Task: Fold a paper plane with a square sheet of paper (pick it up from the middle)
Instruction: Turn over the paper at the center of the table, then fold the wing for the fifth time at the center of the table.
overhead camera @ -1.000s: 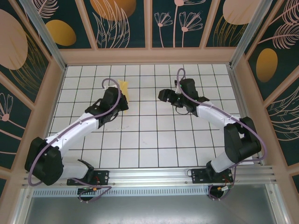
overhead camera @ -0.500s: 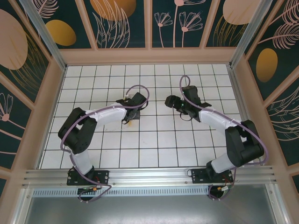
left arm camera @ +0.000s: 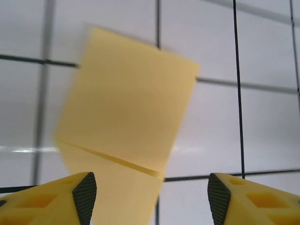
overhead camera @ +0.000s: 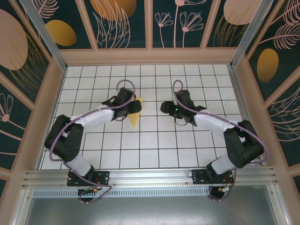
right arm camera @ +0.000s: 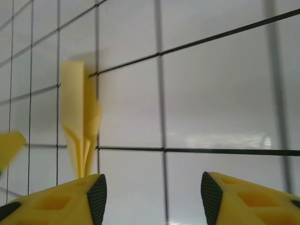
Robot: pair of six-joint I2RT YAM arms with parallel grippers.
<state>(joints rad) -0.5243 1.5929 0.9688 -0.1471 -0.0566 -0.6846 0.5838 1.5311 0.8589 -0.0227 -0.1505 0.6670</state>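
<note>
On the white gridded tabletop (overhead camera: pixel 154 154), the left arm (overhead camera: pixel 93 117) has shifted a little to the right and the right arm (overhead camera: pixel 215 122) has barely moved. The folded paper (overhead camera: pixel 135 117), a pale-yellow pointed dart, now lies just left of the tabletop's middle, its tip toward the near edge. The left gripper (left arm camera: pixel 152 194) has let go of it, fingers wide. The right gripper (right arm camera: pixel 152 197) has narrowed slightly and holds nothing. The plane looks unfinished but set down.
</note>
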